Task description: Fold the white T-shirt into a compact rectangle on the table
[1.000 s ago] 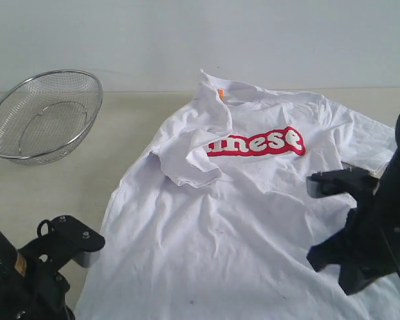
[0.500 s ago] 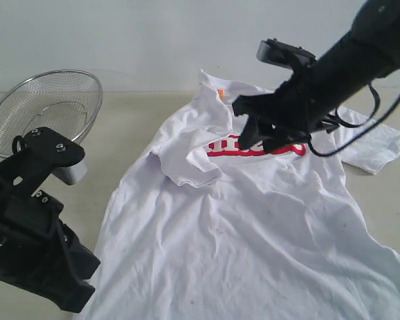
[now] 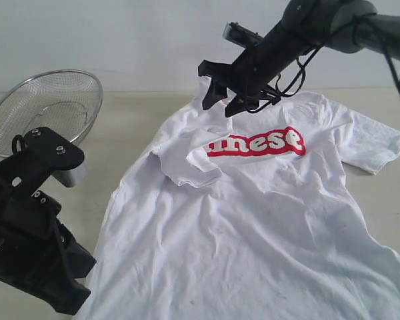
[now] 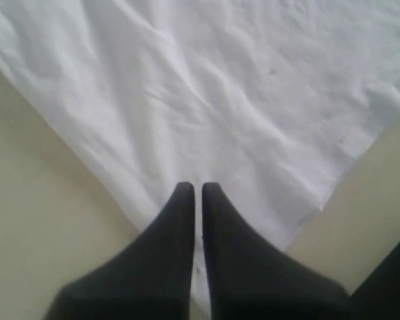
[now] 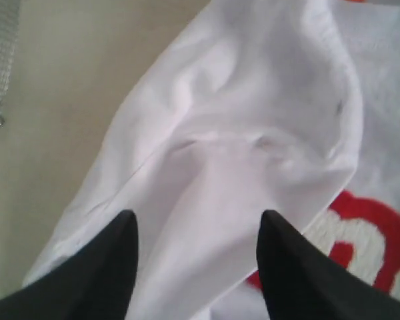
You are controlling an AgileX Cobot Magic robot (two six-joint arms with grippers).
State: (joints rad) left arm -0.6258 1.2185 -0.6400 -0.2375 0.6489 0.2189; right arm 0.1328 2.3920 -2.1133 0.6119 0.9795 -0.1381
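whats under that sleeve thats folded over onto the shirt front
The folded sleeve lies on the chest of the white T-shirt and covers the start of the red lettering; only "nese" shows clearly. The hidden letters and the cloth beneath cannot be seen.

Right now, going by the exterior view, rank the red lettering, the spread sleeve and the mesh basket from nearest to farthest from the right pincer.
1. The red lettering, on the chest of the white T-shirt, just in front of the right pincer.
2. The spread sleeve, far right, and the mesh basket, far left: both well off, too close to call.
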